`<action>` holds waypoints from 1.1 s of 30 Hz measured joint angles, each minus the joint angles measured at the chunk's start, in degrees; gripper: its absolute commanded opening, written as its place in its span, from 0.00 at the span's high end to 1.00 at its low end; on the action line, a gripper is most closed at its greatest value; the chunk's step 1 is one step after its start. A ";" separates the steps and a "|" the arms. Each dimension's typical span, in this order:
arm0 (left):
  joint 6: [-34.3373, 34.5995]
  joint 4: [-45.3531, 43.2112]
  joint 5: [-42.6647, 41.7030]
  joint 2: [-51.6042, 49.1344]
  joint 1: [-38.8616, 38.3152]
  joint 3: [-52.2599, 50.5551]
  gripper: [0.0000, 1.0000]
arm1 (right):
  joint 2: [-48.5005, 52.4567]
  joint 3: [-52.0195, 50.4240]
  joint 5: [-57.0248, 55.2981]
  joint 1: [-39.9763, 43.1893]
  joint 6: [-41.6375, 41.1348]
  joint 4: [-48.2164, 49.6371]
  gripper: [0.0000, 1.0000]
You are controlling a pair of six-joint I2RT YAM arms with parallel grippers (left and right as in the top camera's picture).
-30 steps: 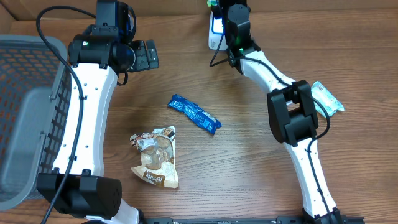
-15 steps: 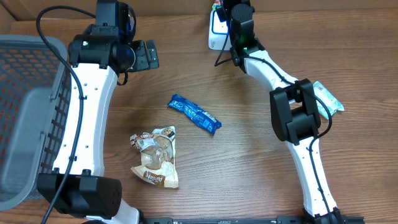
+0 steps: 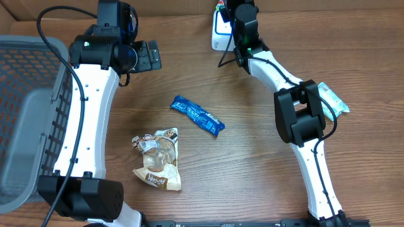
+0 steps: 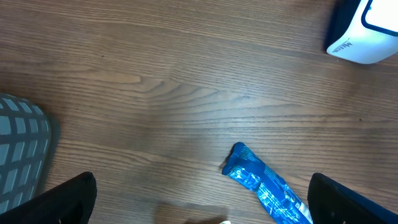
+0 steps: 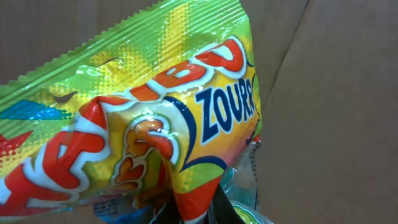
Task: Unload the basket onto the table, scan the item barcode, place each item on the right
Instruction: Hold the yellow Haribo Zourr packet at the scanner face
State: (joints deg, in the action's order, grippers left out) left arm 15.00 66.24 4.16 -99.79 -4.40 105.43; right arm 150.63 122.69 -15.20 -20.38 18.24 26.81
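Pinched in right hand (image 5: pixel 202 210): candy bag (image 5: pixel 155 124); left hand (image 3: pixel 148 55) spread (grey basket (image 3: pixel 60 94) apart).

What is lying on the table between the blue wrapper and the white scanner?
Nothing: in the left wrist view, only bare wooden table separates the blue wrapper from the white scanner.
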 measured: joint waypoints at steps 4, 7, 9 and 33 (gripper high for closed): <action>0.00 0.00 0.00 0.00 0.00 0.00 0.00 | 0.00 0.00 0.00 -0.02 0.02 -0.02 0.96; 0.00 0.00 0.00 0.00 0.00 0.00 0.00 | 0.00 0.00 0.00 -0.02 0.02 0.00 0.96; 0.00 0.00 0.00 0.00 0.00 0.00 0.00 | 0.00 0.00 0.00 -0.02 0.17 -0.07 0.96; 0.00 0.00 0.00 0.00 0.00 0.00 0.00 | 0.00 0.00 -0.15 -2.19 3.78 -5.40 0.96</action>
State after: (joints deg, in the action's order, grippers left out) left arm 15.00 66.24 4.16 -99.79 -4.40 105.43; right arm 150.63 122.69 -15.35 -22.57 22.02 21.41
